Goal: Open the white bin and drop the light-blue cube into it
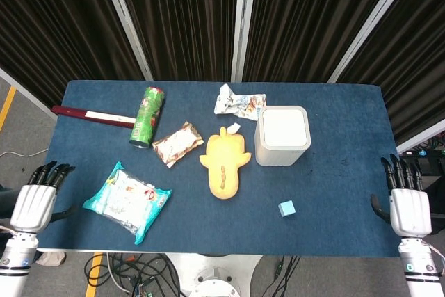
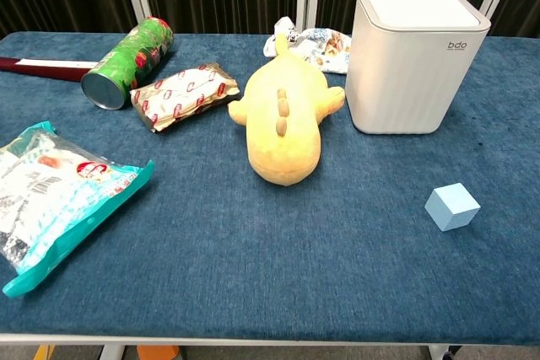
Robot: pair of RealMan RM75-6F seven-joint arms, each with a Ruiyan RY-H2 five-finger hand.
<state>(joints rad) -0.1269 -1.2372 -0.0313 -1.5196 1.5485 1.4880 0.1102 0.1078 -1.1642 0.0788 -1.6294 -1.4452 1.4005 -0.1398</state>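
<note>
We have not yet begun: both our left hand (image 1: pixel 31 203) and right hand (image 1: pixel 408 208) hang empty, fingers apart, off the tabletop (image 1: pixel 348 123), so next we must lift the lid of the shut white bin (image 1: pixel 281 135) near the light-blue cube (image 1: pixel 286 208).

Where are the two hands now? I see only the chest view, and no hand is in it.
Observer: In the head view the right hand is off the table's right edge, open, holding nothing.
Operator: And the other one?
Observer: The left hand is off the left edge, beside the teal snack bag, also open.
Operator: Which hand is nearer to the light-blue cube?
Observer: The right one; the light-blue cube lies on the blue table between it and the yellow plush toy.
Operator: Is the bin lid open from above?
Observer: No, the white bin has its lid shut flat.
</note>
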